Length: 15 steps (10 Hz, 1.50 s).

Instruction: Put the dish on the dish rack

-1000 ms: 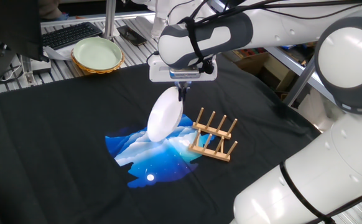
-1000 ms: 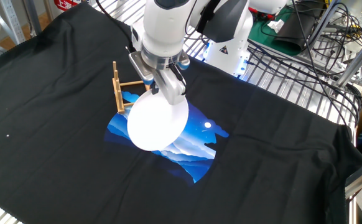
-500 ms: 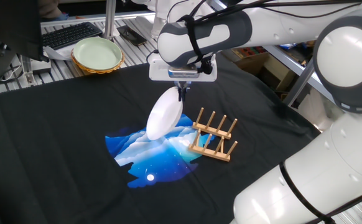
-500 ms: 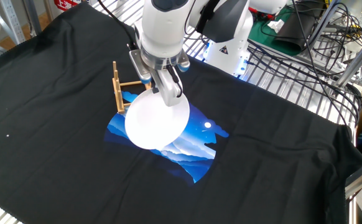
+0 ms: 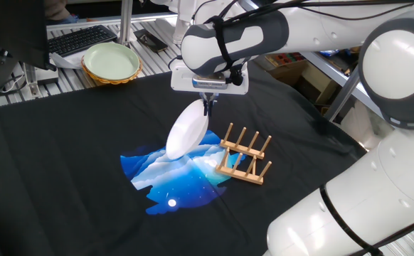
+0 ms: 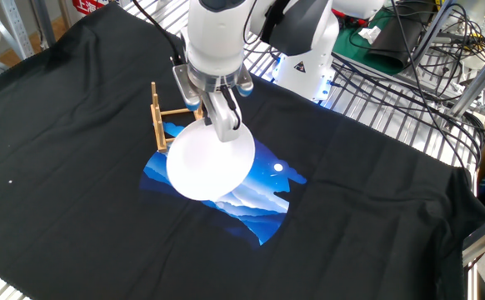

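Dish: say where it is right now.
The dish hangs tilted from the gripper above the blue print, just left of the dish rack in one fixed view.

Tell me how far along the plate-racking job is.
Done: the plate is picked up, pinched at its top rim by the tool and hanging on edge over the blue print. In hand: carrying it; it sits beside the wooden rack, not in it. Left: lower the plate between the pegs and let go.
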Available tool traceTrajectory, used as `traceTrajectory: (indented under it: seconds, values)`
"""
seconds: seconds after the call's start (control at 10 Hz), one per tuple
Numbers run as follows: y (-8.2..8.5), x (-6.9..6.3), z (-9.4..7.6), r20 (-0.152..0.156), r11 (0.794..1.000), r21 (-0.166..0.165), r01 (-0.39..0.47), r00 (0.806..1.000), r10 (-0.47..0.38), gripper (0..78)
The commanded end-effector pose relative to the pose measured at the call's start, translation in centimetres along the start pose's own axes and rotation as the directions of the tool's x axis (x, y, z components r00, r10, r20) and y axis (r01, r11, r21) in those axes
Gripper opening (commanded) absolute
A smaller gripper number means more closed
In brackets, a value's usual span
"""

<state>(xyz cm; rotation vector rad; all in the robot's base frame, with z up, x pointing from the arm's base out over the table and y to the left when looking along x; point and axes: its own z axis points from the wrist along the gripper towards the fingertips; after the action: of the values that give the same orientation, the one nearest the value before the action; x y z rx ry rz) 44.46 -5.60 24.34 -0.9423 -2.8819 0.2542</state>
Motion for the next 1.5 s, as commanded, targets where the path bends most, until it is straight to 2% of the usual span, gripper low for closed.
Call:
traceTrajectory:
  seconds: [0.1,0.3,0.6,0.8,1.2,1.5]
  values:
    - [0.0,-0.1,-0.2,0.017,0.999,0.014,-0.032,0.999,0.032,1.1]
    - [0.0,-0.1,-0.2,0.011,0.999,0.029,-0.038,0.999,0.037,1.1]
    - [-0.9,0.2,-1.2,-0.005,0.997,0.073,-0.016,1.000,0.017,1.1]
    - [-2.5,0.5,-2.6,-0.007,0.994,0.110,-0.011,1.000,0.011,1.1]
    - [-5.3,0.9,-4.6,-0.011,0.989,0.144,0.007,1.000,-0.005,1.1]
    - [-7.1,0.6,-5.4,-0.008,0.985,0.171,0.024,1.000,-0.023,1.1]
